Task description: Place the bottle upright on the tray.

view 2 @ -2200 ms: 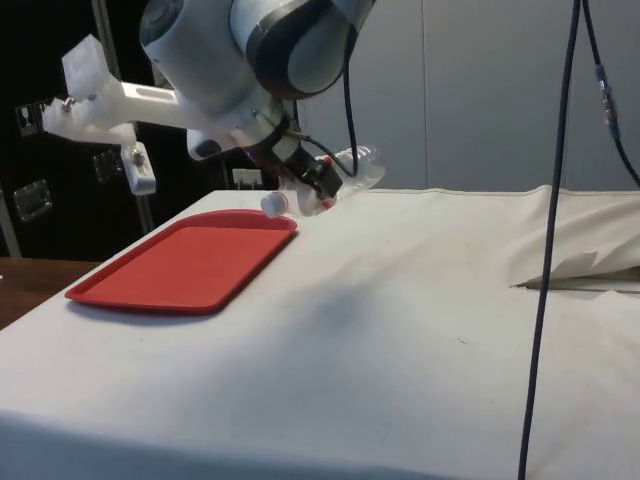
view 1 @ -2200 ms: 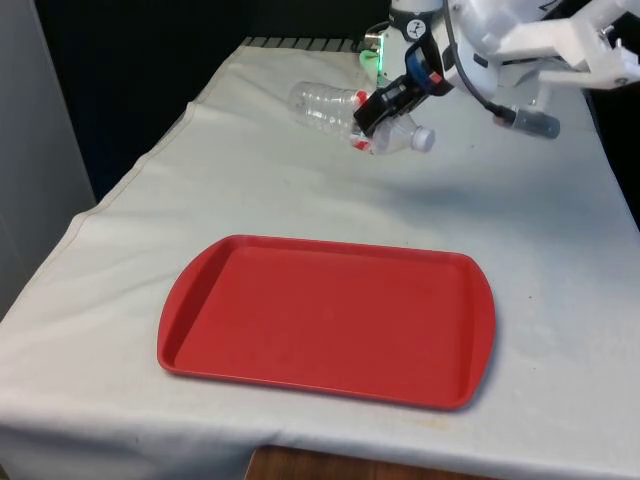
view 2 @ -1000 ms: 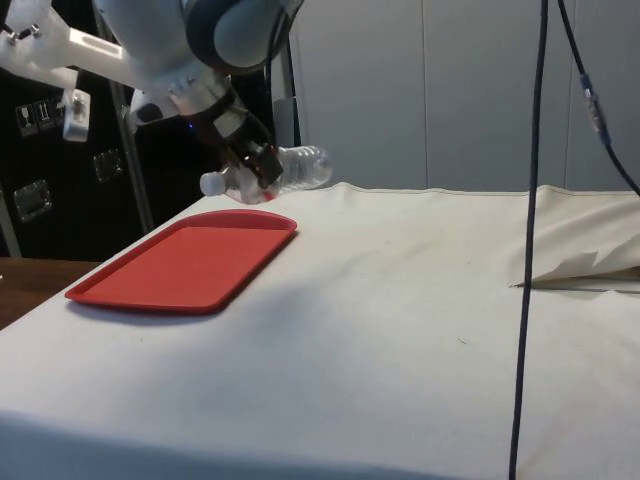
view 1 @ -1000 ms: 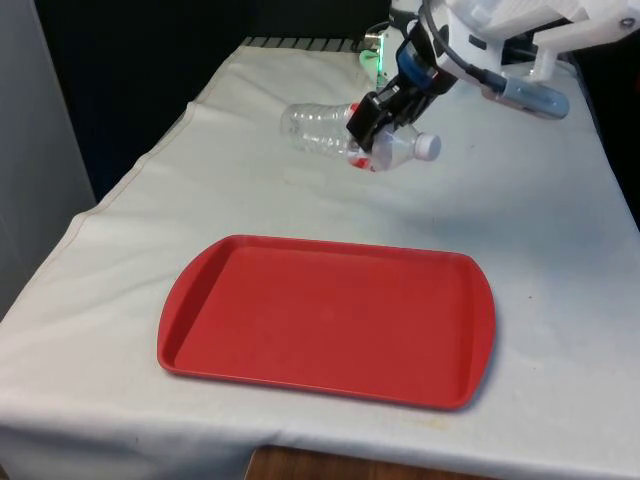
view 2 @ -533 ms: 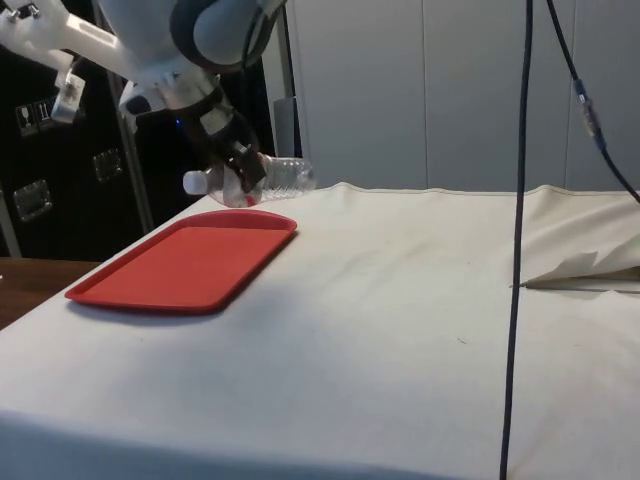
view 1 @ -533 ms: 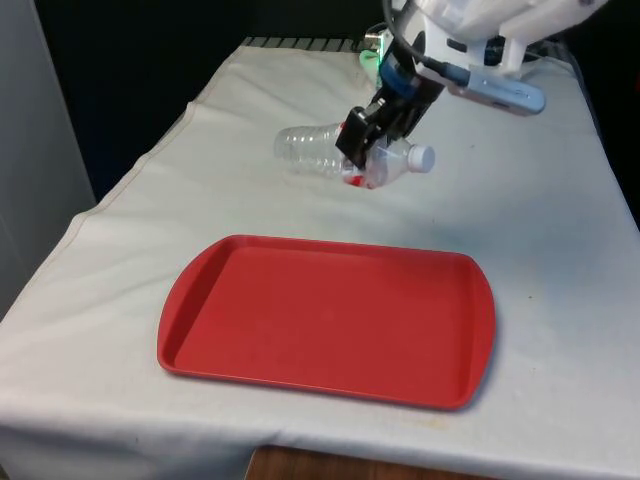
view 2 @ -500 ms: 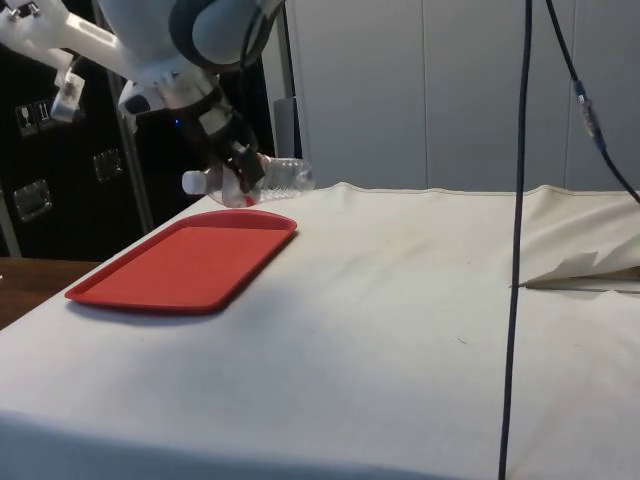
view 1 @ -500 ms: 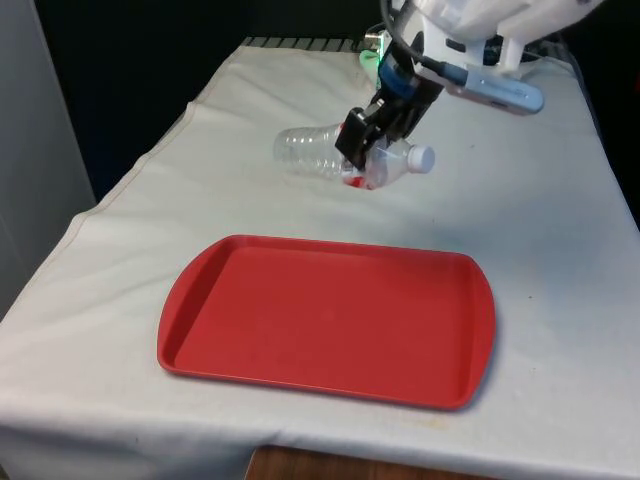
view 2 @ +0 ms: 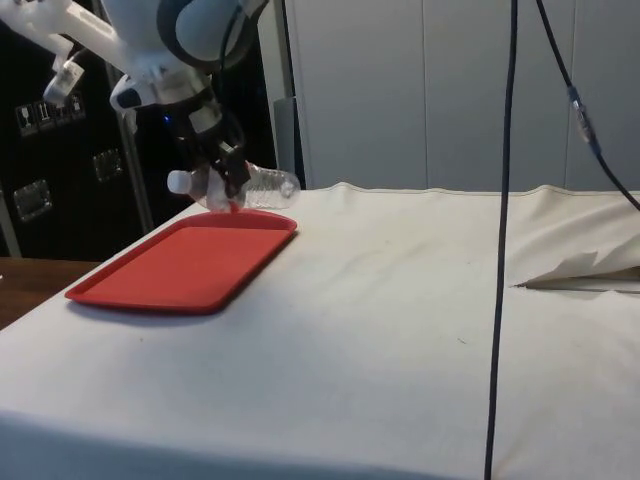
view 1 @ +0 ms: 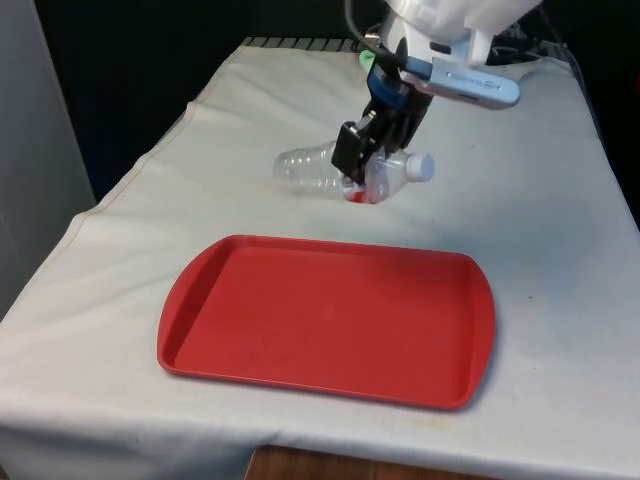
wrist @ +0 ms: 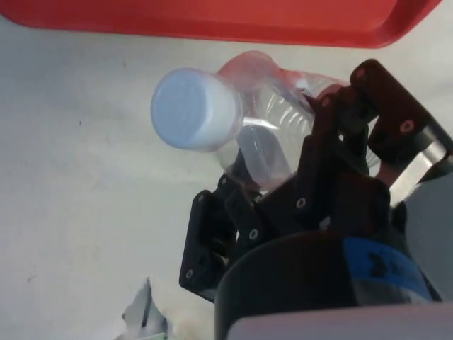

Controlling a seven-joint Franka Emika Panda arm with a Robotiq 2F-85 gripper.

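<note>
Front view: the gripper is clamped on the clear bottle around its middle, carrying it on its side in the air just beyond the red tray.

Side view: the bottle hangs above the tray's far end.

Wrist view: the fingers squeeze the thin plastic at the bottle's middle. It looks empty, light, easily crushed and slippery, so a gentle hold at the middle suits.

Bottle nearer the tray.
</note>
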